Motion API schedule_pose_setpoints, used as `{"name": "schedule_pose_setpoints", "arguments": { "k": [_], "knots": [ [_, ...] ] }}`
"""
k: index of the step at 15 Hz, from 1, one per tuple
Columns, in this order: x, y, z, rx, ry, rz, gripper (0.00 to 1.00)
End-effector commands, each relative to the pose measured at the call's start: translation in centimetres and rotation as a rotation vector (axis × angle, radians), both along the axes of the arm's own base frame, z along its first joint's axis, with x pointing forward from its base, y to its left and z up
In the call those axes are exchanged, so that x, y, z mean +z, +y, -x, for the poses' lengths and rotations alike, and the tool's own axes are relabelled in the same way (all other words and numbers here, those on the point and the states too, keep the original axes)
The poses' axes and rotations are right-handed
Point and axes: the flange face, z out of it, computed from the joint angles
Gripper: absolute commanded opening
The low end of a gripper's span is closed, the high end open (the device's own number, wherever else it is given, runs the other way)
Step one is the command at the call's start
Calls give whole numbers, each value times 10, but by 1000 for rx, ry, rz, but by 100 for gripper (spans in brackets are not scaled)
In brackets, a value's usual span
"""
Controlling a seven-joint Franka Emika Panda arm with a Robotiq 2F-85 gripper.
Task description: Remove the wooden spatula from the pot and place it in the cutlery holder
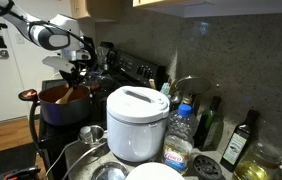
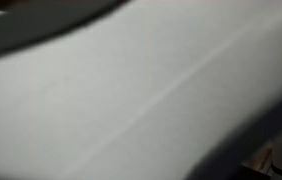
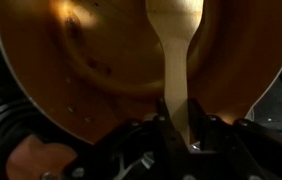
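Observation:
In the wrist view the wooden spatula runs from my gripper up into the pot, its flat blade over the orange-brown inside. My gripper's two fingers are shut on the spatula's handle. In an exterior view my gripper hangs over the dark pot on the stove at the left, with the spatula leaning out of the pot. No cutlery holder can be made out.
A white rice cooker stands in front of the pot. Bottles stand at the right by the stone backsplash. Metal bowls and a plate lie at the front. One exterior view shows only a blurred grey surface.

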Motion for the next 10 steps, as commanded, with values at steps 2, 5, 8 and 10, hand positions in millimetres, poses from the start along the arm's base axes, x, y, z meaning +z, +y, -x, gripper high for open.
{"name": "schedule_pose_setpoints", "arguments": {
  "k": [2,5,8,10],
  "knots": [
    [53,-29,-1,-61,-85,-53,7],
    [83,-49,-6,-113,-172,-93,7],
    [109,-65,-14,-155,-245,-120,7],
    [125,-74,-20,-184,-311,-132,7]
  ]
}}
